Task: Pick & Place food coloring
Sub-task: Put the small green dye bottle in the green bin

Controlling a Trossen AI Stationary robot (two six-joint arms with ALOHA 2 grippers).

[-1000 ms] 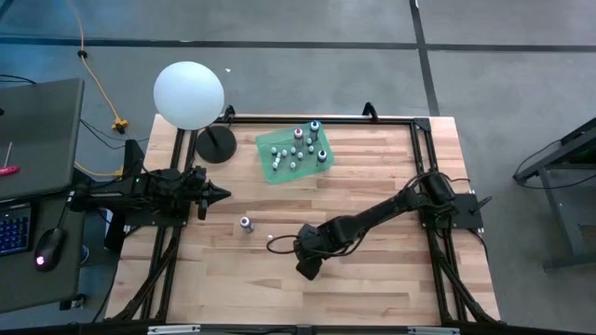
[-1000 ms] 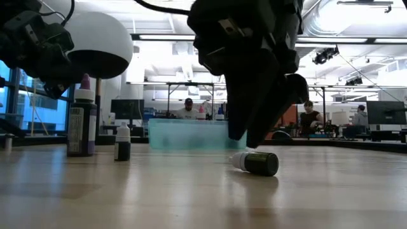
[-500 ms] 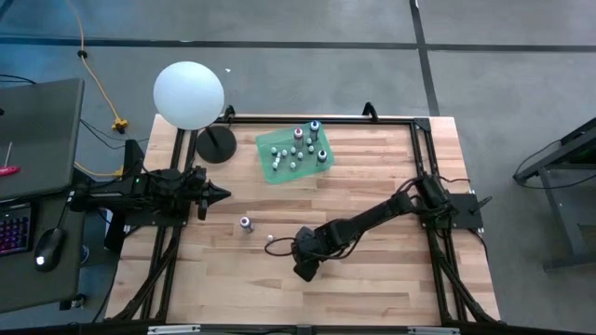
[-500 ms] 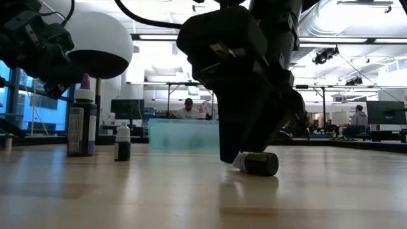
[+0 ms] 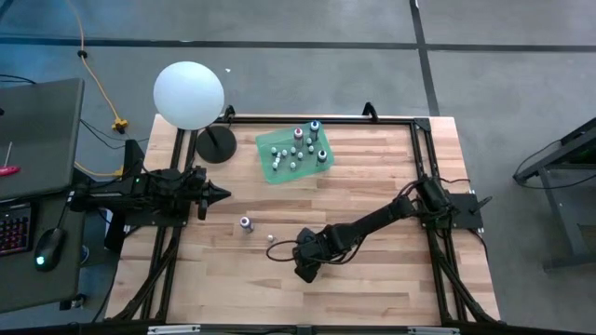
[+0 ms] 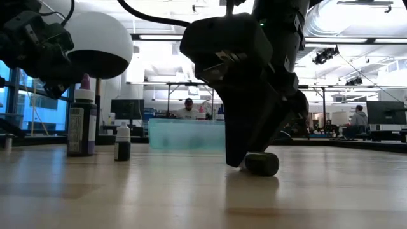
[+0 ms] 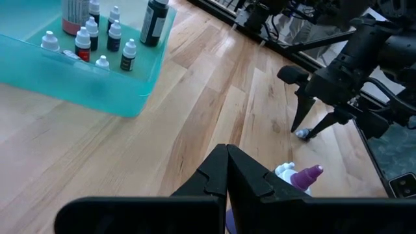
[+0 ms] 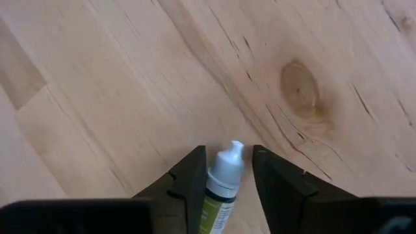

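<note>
A small food coloring bottle (image 8: 223, 179) with a white cap and a greenish label lies on its side on the wooden table (image 5: 372, 177). My right gripper (image 8: 229, 156) stands over it near the table's front middle (image 5: 303, 270), open, one finger on each side of the bottle's cap end. In the low view the near finger (image 6: 238, 149) hides the cap and only the dark body (image 6: 262, 163) shows. My left gripper (image 7: 227, 159) waits shut at the table's left (image 5: 222, 194). My right gripper points steeply down, its fingers lying along the bottle, one on each side of the cap end (image 8: 227, 162). One finger (image 8: 194, 174) stands right against the bottle's side, the other a little apart. Whether either one touches it I cannot tell. The bottle lies flat on the table.
A purple-capped bottle (image 5: 246, 223) and a tiny bottle (image 5: 271, 236) stand left of my right gripper. A teal tray (image 5: 321, 168) with several bottles sits at the far middle. A white globe lamp (image 5: 189, 95) on a black base (image 5: 216, 145) stands at the far left.
My right gripper has come down from just above the lying bottle until its fingertips stand at the table on either side of it. The bottle has stayed where it was.
</note>
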